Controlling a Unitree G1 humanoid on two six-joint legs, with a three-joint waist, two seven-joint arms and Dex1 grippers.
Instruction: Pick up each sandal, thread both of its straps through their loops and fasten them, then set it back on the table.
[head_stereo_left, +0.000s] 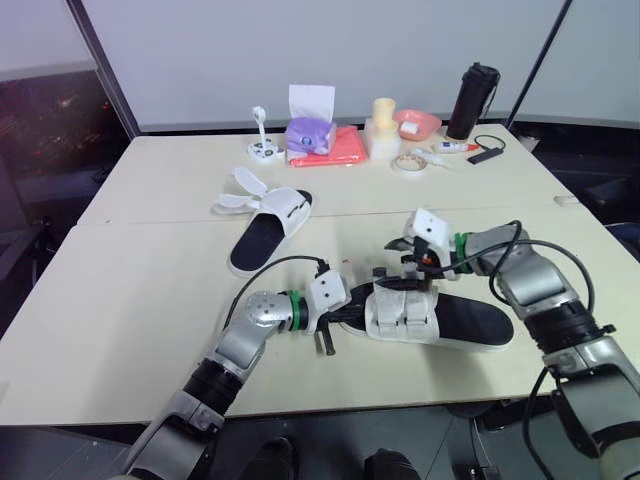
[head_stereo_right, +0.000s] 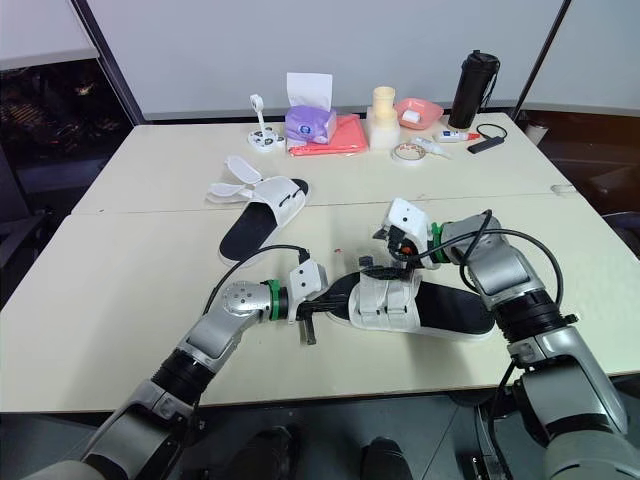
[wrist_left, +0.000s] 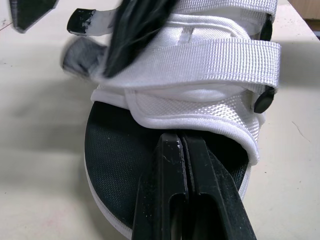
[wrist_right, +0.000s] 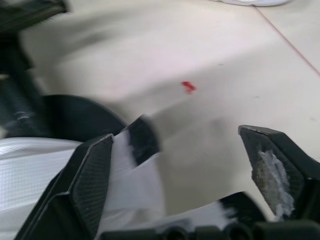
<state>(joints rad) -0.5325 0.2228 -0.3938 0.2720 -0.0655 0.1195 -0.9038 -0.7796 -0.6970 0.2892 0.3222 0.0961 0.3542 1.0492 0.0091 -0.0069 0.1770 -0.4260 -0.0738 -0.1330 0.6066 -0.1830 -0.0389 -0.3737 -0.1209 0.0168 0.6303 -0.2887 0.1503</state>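
Left jaws are pressed together, tips lying on the black footbed at the toe of the near sandal (head_stereo_left: 440, 318), just short of its front strap (wrist_left: 200, 65). Right jaws stand wide, a loose strap end (wrist_right: 142, 142) between them, over the sandal's upper. This sandal lies flat near the front of the surface (head_stereo_left: 130, 300). The other sandal (head_stereo_left: 268, 228) lies farther back, straps undone.

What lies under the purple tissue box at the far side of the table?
The purple tissue box rests on a flat red-pink thing, maybe a cloth or a folder. Its right part and front edge lie bare. The part beneath the box is covered.
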